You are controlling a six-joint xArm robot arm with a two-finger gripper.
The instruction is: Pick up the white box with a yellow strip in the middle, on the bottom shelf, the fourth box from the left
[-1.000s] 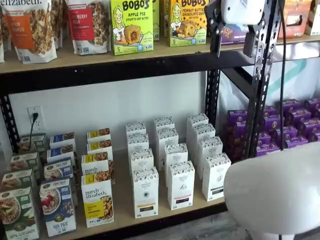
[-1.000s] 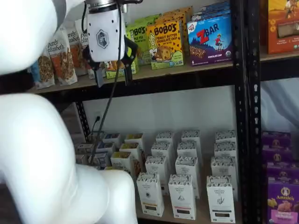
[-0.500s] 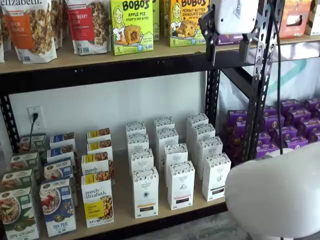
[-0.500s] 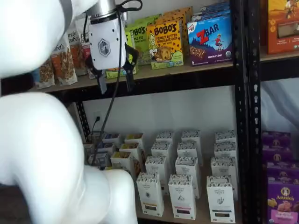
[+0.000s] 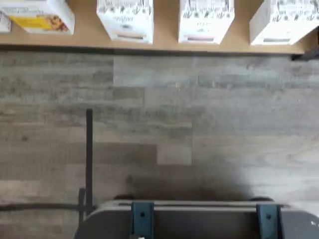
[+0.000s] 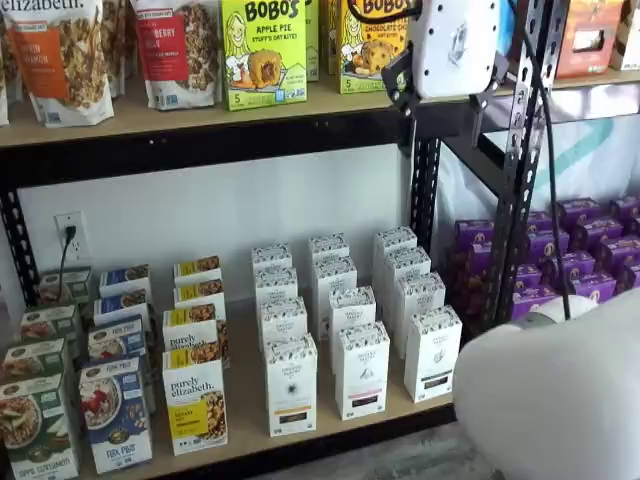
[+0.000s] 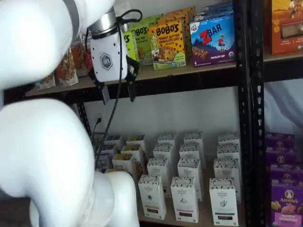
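Observation:
The white box [image 6: 291, 385] with a yellow-orange strip low on its front stands at the front of its row on the bottom shelf [image 6: 330, 438]. It shows in both shelf views [image 7: 152, 196] and in the wrist view [image 5: 125, 17], at the front edge of the shelf board [image 5: 89, 37]. My gripper [image 7: 118, 94] hangs in front of the upper shelf, high above the box. A gap shows between its two black fingers, and nothing is in them. Its white body [image 6: 455, 45] also shows in a shelf view.
Alike white cartons with black strips [image 6: 362, 370] [image 6: 432, 352] stand right of the box, and a purely elizabeth box [image 6: 195, 405] stands to its left. A black upright [image 6: 520, 150] and purple boxes [image 6: 590, 240] are further right. My arm's white link [image 6: 550, 400] fills the lower right corner.
The gripper has come down a little in front of the upper shelf and tilted slightly. The arm's big white link has shifted. The boxes have not moved.

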